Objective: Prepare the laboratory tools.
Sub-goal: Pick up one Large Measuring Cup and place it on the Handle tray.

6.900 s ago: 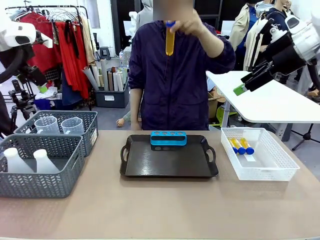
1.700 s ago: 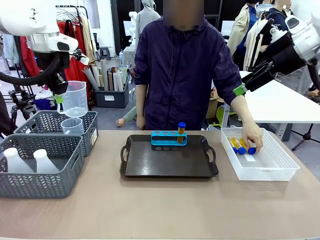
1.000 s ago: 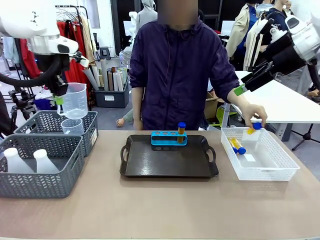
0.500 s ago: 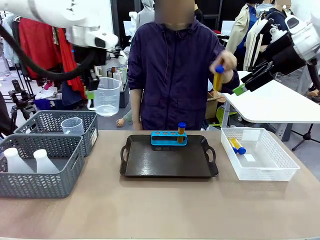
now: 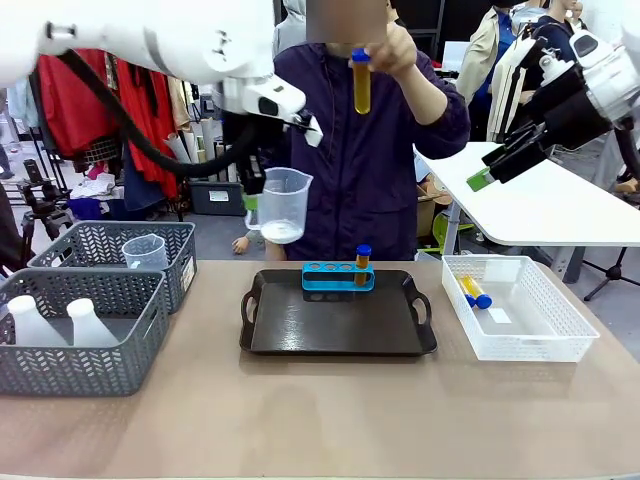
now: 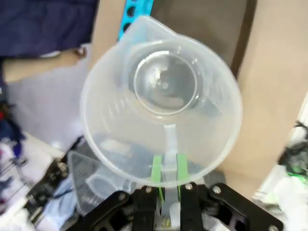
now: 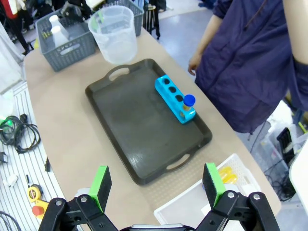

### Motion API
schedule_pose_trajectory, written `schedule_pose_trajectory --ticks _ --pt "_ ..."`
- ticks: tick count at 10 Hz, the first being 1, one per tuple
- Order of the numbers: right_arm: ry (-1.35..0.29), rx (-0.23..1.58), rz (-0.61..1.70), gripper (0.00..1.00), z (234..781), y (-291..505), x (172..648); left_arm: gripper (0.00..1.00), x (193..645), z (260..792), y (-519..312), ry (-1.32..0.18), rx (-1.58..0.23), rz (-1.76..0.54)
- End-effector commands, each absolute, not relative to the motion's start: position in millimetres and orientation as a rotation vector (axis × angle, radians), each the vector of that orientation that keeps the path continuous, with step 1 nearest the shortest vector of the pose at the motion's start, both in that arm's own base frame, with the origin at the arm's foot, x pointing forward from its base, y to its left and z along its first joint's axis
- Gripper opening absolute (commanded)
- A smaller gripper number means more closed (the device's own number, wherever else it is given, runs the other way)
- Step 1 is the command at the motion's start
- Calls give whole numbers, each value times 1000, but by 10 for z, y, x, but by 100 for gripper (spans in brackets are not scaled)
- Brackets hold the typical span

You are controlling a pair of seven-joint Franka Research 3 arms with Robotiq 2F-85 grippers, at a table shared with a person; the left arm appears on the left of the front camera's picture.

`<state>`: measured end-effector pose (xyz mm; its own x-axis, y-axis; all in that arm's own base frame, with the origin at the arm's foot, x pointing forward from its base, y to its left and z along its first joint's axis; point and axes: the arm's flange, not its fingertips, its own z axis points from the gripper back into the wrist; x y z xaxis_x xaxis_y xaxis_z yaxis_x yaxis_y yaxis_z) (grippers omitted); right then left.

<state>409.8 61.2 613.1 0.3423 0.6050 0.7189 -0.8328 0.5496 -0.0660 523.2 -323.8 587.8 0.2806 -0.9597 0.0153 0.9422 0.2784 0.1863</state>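
Evidently the left gripper [image 6: 166,169] is pinching the measuring beaker [image 5: 281,205] by its handle, holding it upright for the black tray [image 5: 330,322]; the right gripper [image 7: 156,185] is hanging open.

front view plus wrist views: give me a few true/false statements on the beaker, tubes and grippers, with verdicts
1. The left gripper holds the clear beaker by its handle, up in the air. True.
2. The blue rack holds four tubes. False: a single tube stands in it, at its right end in the front view.
3. The person's hand holds a raised tube with amber filling. True.
4. The right gripper is shut on a tube. False: its jaws are open and empty.
5. The white flasks stand on the black tray. False: they stand in the near grey basket.
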Motion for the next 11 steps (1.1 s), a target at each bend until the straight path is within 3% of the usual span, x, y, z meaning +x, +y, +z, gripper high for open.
schedule_pose_trajectory --ticks 1,7,8,11 --pt "-787 360 965 100 6132 613 4115 0 5412 5751 -3407 -136 149 -1382" --pt "-787 360 965 100 6132 613 4115 0 5700 5175 -3760 -149 5 -1496" --pt "-787 360 965 100 6132 613 4115 0 5595 5263 -3762 -166 74 -1454" --pt "-787 360 965 100 6132 613 4115 0 5651 5150 -3804 -156 53 -1466"
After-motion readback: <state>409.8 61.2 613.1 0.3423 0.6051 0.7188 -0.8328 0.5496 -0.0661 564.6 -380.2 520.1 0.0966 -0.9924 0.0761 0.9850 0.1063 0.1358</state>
